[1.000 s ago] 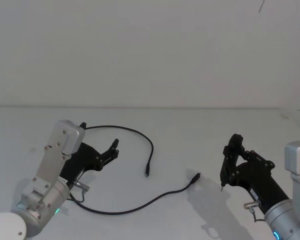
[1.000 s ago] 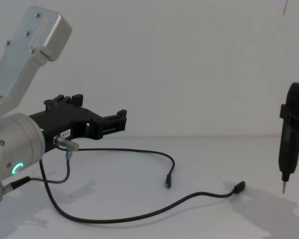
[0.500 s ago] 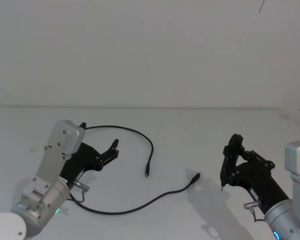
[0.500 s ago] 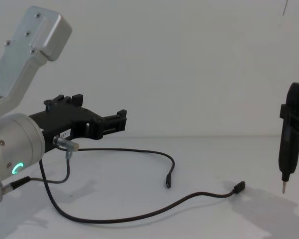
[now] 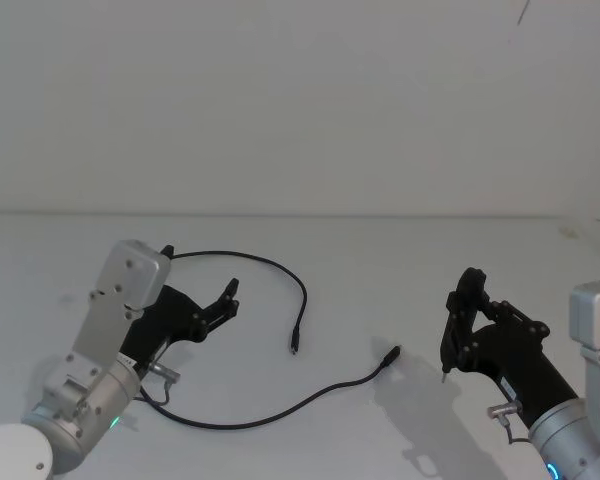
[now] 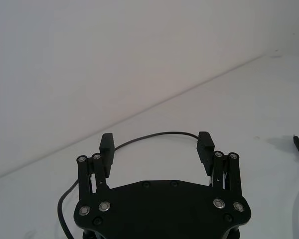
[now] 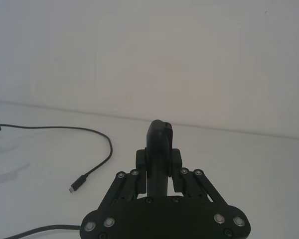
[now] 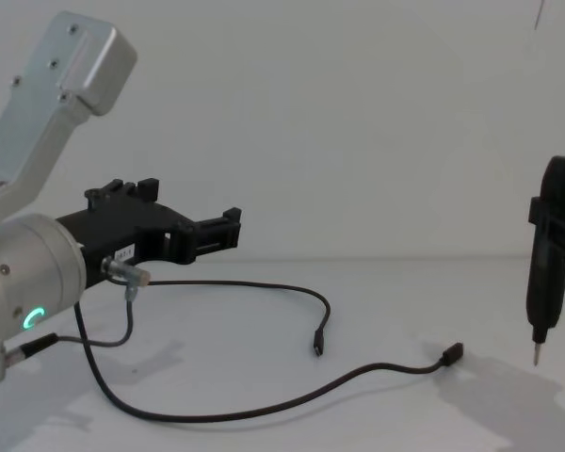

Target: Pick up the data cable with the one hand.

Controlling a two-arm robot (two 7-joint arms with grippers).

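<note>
Where everything rests, surface [image 5: 380,260]: white.
Left hand [image 6: 156,145]: fingers wide, empty, above the data cable [image 5: 392,355] at its left part.
Right hand [image 7: 158,165]: clamped on a pointed tool [image 8: 544,273], far right.
Data cable: loosely curved, flat on the surface, between the hands.

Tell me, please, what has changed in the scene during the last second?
Nothing has visibly changed. The left pincer is as before, open above the table, close to the data cable and not touching it. The cable lies loose in the same curve. The right pincer keeps its hold on the slim black tool, off to the right.
</note>
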